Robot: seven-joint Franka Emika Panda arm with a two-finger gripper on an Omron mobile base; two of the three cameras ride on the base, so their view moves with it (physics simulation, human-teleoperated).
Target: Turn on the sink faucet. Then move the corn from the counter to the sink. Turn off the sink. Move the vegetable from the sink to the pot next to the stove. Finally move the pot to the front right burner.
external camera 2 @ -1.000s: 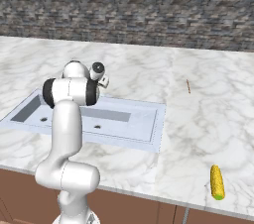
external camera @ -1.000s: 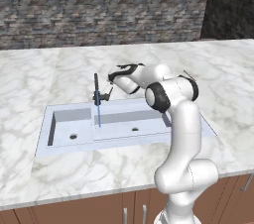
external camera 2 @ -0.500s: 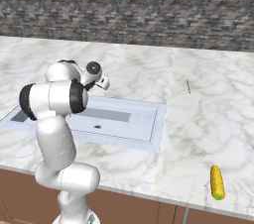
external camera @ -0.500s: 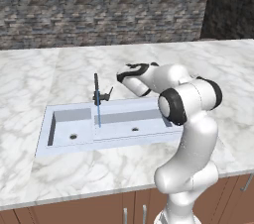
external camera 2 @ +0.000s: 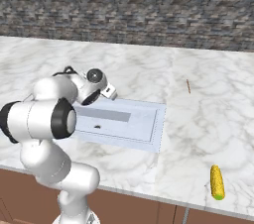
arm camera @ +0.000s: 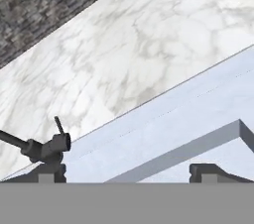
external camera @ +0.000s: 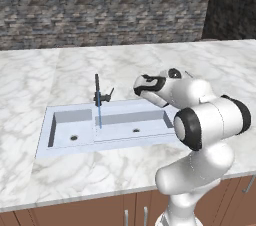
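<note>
This is a kitchen. A pale blue-grey double-basin sink sits in a white marble-look bench. Brown wooden cabinet fronts stand below, and a grey stone wall rises behind.

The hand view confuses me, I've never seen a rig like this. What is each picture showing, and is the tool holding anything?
A white robot arm stands at a marble counter. Two cameras look over it from behind, left and right. The third rides on the hand: the two dark tips at its bottom are the tool, open and empty, over the sink with the black faucet at left. In the left base view a blue stream runs from the faucet. The corn lies near the counter's front edge, right of the sink.
</note>
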